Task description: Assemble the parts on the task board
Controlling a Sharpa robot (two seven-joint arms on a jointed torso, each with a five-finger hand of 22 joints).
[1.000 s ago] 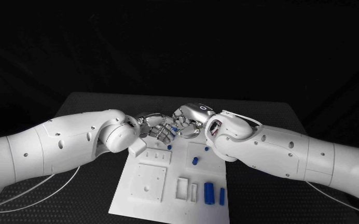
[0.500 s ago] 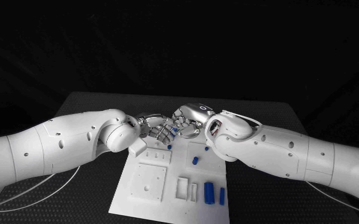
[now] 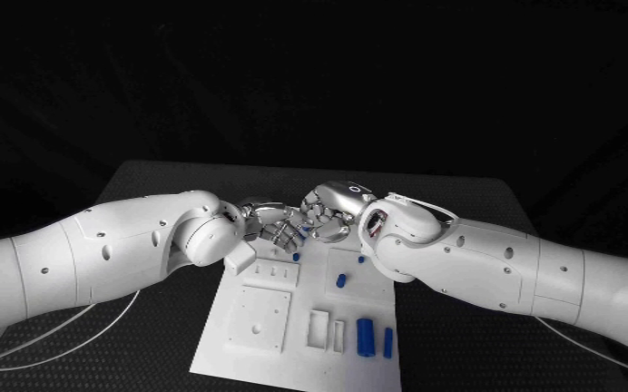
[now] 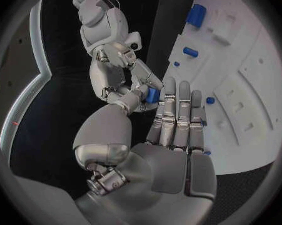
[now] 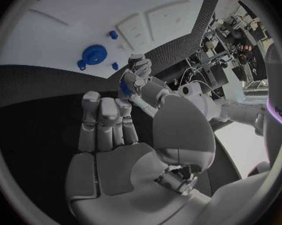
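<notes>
Task board (image 3: 249,338): several loose blue parts (image 3: 367,333).

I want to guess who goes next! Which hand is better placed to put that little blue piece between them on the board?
Probably left. Both hands touch the blue part, but the left hand stretches its fingers over the task board, while the right hand lies over the table beside it.

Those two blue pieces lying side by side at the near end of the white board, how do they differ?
The thick blue part is wider and longer; the slim blue part is narrow and shorter. The slim one lies nearer the task board's right edge and reaches closer to its near edge. Both are blue and lie flat, parallel.
</notes>
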